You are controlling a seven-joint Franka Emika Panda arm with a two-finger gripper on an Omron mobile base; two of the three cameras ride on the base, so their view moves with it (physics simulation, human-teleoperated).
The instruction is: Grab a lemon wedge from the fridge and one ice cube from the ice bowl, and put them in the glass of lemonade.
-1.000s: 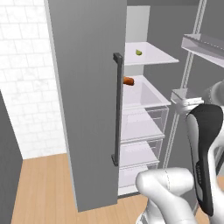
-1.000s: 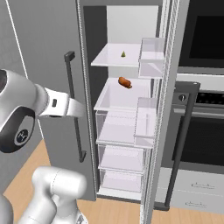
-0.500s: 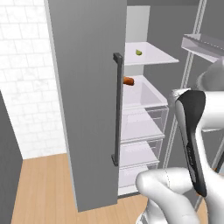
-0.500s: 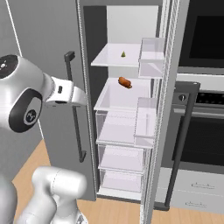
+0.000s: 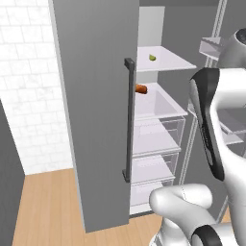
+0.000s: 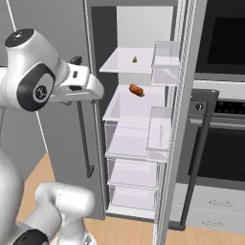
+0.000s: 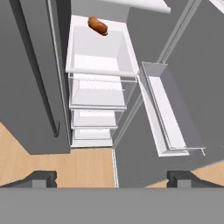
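Staging in front of the fridge (image 6: 143,124), right door standing open, so access looks done and everything else is pending. Gripper (image 7: 111,177) is sitting at 6 o'clock in the hand view, fingers (image 7: 41,178) spread wide with nothing between them, looking down into the compartment. Lemon wedge (image 6: 135,59) is lying on the top white shelf (image 6: 119,64), toward the back, around 12 o'clock of the orange-red carrot-like item (image 6: 136,90), which is resting one shelf below. From the left base view the wedge (image 5: 152,57) is sitting at about 1 o'clock of the door's black bar handle (image 5: 129,120). Judging progress: early, nothing picked, hand well apart from the wedge. Remaining: reaching up to the top shelf, pinching the wedge, carrying it to the lemonade, then fetching one ice cube and dropping it in too.
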